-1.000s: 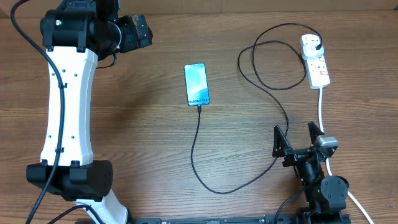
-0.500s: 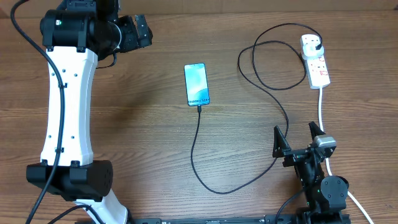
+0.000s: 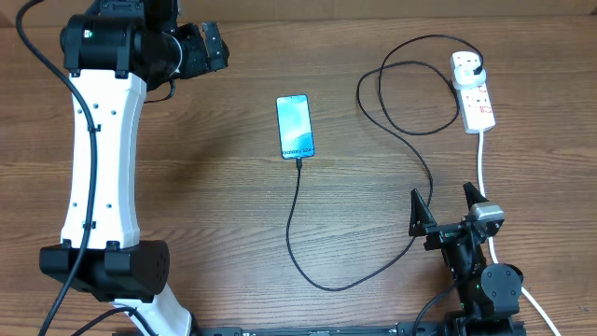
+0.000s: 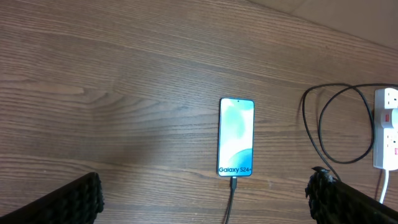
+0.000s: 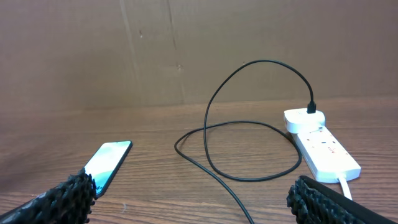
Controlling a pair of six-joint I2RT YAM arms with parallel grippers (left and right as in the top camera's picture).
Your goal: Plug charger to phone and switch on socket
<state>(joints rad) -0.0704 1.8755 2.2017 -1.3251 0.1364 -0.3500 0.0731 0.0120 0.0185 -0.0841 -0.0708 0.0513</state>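
Left jaws: we find the left gripper (image 3: 213, 49) spread wide with nothing between its pads (image 4: 68, 200). Only the pad tips enter its wrist view, at the two lower corners.
Right jaws: the right gripper (image 3: 445, 207) likewise stands fully apart and grips nothing. Its fingers (image 5: 59, 198) are cut off by the lower edge.
Phone: the phone (image 4: 236, 137) lies flat on the table (image 3: 215, 187), screen up. It is ahead of the left jaws and centred between them, and ahead and to the left of the right jaws.
Charger: the charger (image 3: 287, 229) meets the phone's bottom edge. Its plug sits in the far end of the socket (image 3: 476, 98), ahead and right of the right jaws.
Hard to make out: we cannot tell how deep the connector sits, nor how the socket's switches stand.
Overhead only: the cable's whole run, passing close by the right jaws.
Left wrist best: the dark text on the screen.
Right wrist only: the cable arching up off the table to the plug.
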